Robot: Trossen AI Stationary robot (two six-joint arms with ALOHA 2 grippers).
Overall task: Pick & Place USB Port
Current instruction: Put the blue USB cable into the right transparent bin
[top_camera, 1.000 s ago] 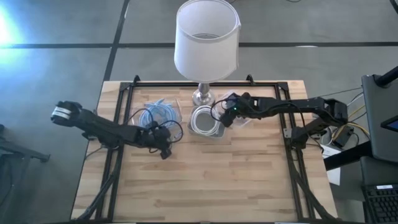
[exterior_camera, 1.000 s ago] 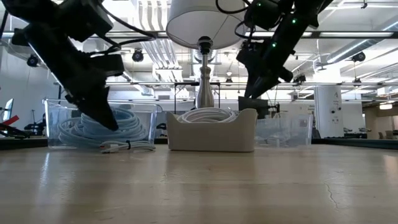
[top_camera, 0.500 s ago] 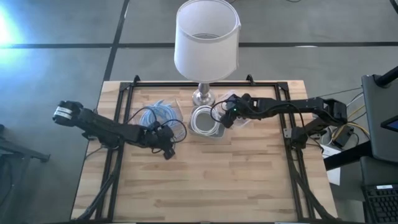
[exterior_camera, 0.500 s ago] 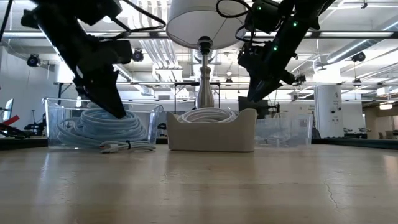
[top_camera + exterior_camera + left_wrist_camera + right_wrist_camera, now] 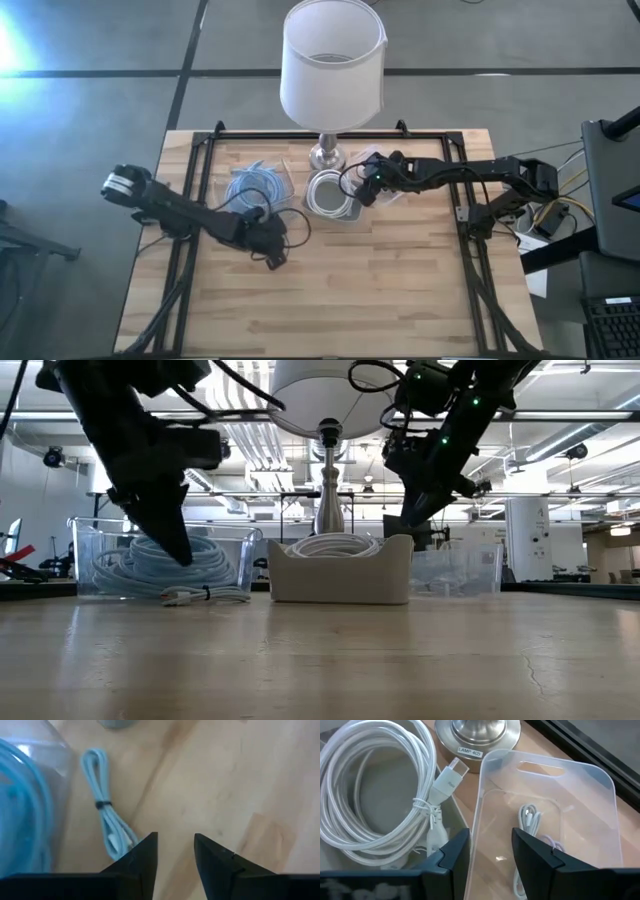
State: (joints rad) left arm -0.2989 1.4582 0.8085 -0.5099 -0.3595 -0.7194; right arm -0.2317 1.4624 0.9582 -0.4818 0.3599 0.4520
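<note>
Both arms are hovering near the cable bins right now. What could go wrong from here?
1. The left end effector is open just beside the bundled light-blue cable on the table; closing here would likely miss it or only nudge it.
2. The right end effector is open straddling the clear bin's wall; descending could hit or tip the bin.
3. The white cable coil lies next to that wall and may snag.

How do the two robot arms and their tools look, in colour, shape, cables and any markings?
Both arms are dark, slim and jointed. The left arm has a pale silvery ring at its outer end and loose black cables looping near its tool. The right arm carries small green lights near its tool and black cables too. In both wrist views, the fingers are flat, dark and angular. No readable markings show.
</note>
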